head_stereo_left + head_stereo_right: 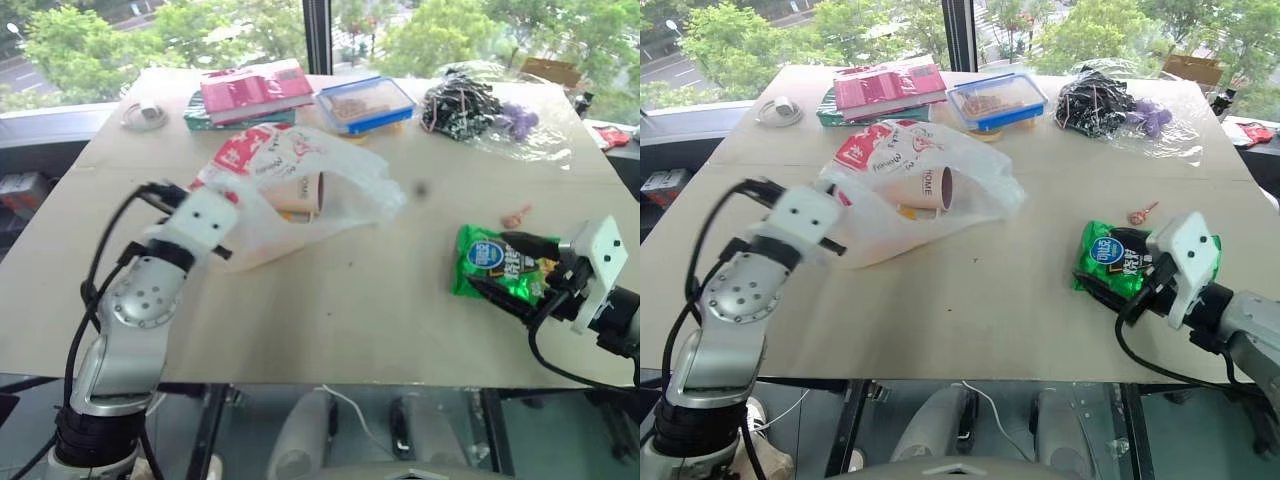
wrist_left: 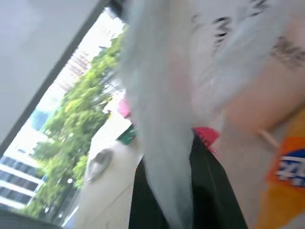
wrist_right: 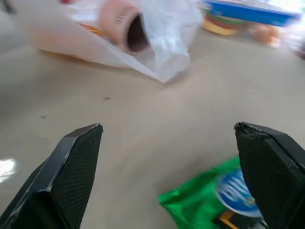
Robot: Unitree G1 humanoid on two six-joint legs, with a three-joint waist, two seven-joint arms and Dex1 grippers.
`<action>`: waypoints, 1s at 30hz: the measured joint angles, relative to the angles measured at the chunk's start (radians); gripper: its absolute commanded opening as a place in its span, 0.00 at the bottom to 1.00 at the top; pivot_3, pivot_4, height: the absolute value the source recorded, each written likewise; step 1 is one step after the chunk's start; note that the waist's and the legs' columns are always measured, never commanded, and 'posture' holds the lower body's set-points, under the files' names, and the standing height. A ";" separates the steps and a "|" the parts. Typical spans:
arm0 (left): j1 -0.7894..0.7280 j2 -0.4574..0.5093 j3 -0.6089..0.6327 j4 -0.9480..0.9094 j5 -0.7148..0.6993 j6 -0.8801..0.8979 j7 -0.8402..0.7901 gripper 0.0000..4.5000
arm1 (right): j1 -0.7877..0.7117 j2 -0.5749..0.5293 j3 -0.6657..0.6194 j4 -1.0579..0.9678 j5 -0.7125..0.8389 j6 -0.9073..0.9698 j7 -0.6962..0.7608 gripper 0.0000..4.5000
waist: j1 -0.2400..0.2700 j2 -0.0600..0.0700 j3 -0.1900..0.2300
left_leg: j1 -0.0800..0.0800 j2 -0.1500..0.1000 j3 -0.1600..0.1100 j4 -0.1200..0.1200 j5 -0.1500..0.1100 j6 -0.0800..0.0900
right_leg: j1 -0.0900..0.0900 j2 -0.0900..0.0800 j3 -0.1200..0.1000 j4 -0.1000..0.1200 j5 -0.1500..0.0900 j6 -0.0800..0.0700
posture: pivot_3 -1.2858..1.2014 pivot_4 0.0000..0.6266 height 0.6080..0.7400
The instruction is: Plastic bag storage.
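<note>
The plastic bag [image 1: 350, 195], thin translucent white with red print, lies crumpled left of the table's middle. Inside it are a mug on its side and something orange. My left gripper [image 2: 178, 210] is shut on the bag's near left edge, and the film runs up between its black fingers [image 2: 214, 200]. At the bag's left end, the hand [image 1: 200, 215] is raised a little above the table. My right gripper [image 1: 510, 268] stands open at the table's right, its fingers [image 3: 66, 167] spread over a green snack packet [image 1: 490, 262] without gripping it.
Along the far edge are a white cable coil [image 1: 145, 115], a pink-red box on a green book [image 1: 255, 90], a blue-lidded container [image 1: 365, 103] and clear wrap around dark and purple items [image 1: 470, 105]. A small pink object [image 1: 517, 215] lies beyond the snack packet.
</note>
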 measured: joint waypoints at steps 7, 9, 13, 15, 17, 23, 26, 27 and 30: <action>-0.027 -0.031 0.068 -0.005 -0.012 -0.070 0.030 0.01 | 0.025 0.011 -0.157 0.130 -0.025 0.148 -0.138 1.00 | 0.004 0.001 -0.001 | 0.001 -0.001 0.001 0.000 0.000 0.000 | 0.001 0.001 0.000 0.000 0.000 0.000 | 0.52 0.24 1.00; -0.033 -0.033 0.066 -0.003 -0.032 -0.088 0.010 0.01 | 0.026 0.006 -0.185 0.175 -0.024 0.194 -0.146 1.00 | 0.001 0.001 -0.001 | 0.001 0.000 0.001 0.000 0.000 0.000 | 0.001 0.001 0.001 0.001 0.000 0.000 | 0.52 0.24 1.00; -0.053 -0.044 0.061 0.008 -0.059 -0.096 -0.020 0.01 | -0.018 0.007 -0.249 0.272 0.023 0.316 -0.183 1.00 | -0.001 0.002 -0.002 | 0.002 -0.001 0.002 0.000 0.000 0.000 | 0.001 0.003 0.002 0.002 0.000 0.000 | 0.52 0.24 1.00; -0.054 -0.046 0.048 0.008 -0.069 -0.099 -0.040 0.01 | -0.068 0.009 -0.285 0.323 0.053 0.397 -0.218 1.00 | -0.003 0.002 -0.002 | 0.003 -0.001 0.003 0.000 0.000 0.000 | 0.002 0.003 0.003 0.003 0.000 0.000 | 0.52 0.24 1.00; -0.054 -0.049 0.029 0.008 -0.076 -0.101 -0.054 0.01 | -0.108 0.018 -0.314 0.365 0.089 0.475 -0.243 1.00 | -0.002 0.002 -0.002 | 0.004 -0.001 0.003 0.000 0.000 0.000 | 0.003 0.003 0.003 0.004 0.000 0.000 | 0.52 0.24 1.00; -0.043 -0.064 0.025 0.006 -0.081 -0.095 -0.065 0.01 | -0.235 0.094 -0.361 0.485 0.210 0.679 -0.276 1.00 | -0.003 0.002 -0.002 | 0.006 0.000 0.005 0.000 0.000 0.000 | 0.003 0.005 0.005 0.006 0.000 0.000 | 0.52 0.24 1.00; -0.031 -0.072 0.022 0.003 -0.082 -0.090 -0.074 0.01 | -0.280 0.125 -0.354 0.538 0.211 0.710 -0.292 1.00 | -0.003 0.003 -0.002 | 0.007 0.000 0.006 0.000 0.000 0.001 | 0.003 0.005 0.005 0.006 0.000 0.000 | 0.52 0.24 1.00; -0.029 -0.077 0.020 0.001 -0.082 -0.086 -0.075 0.01 | -0.296 0.133 -0.338 0.557 0.209 0.715 -0.294 1.00 | -0.004 0.003 -0.002 | 0.007 0.000 0.006 0.000 0.000 0.001 | 0.003 0.005 0.006 0.006 0.000 0.000 | 0.52 0.24 1.00; -0.027 -0.081 0.016 -0.001 -0.082 -0.076 -0.079 0.01 | -0.310 0.140 -0.270 0.573 0.188 0.717 -0.292 1.00 | -0.004 0.003 -0.003 | 0.008 0.000 0.006 0.000 0.000 0.001 | 0.003 0.005 0.006 0.008 0.000 0.000 | 0.52 0.24 1.00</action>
